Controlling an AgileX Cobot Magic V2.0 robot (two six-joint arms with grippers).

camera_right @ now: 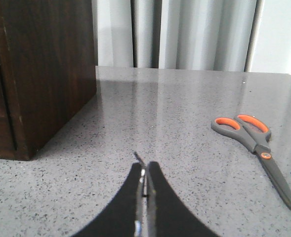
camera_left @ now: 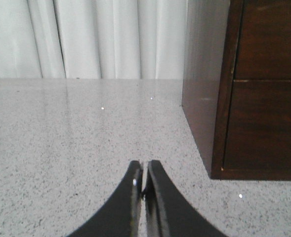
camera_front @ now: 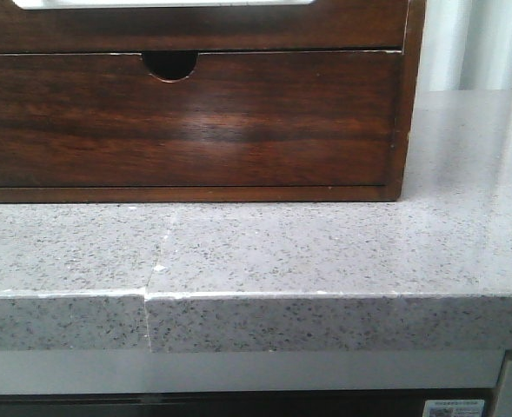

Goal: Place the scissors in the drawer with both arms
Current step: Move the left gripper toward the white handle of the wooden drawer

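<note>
The scissors [camera_right: 254, 140], grey with orange-lined handles, lie flat and closed on the grey speckled counter, off to one side of my right gripper [camera_right: 146, 165]. That gripper is shut and empty, low over the counter. My left gripper [camera_left: 144, 164] is also shut and empty, near the cabinet's left front corner. The drawer [camera_front: 195, 30] is the upper one in the dark wooden cabinet; its wide cut-out shows as a pale strip at the top of the front view. It looks closed, and it also shows in the left wrist view [camera_left: 269, 39]. Neither gripper nor the scissors appear in the front view.
Below it sits a like drawer [camera_front: 186, 122] with a small half-round notch, closed. The cabinet's side wall [camera_right: 46, 69] stands near my right gripper. The counter's front edge [camera_front: 256, 300] has a seam left of centre. White curtains hang behind.
</note>
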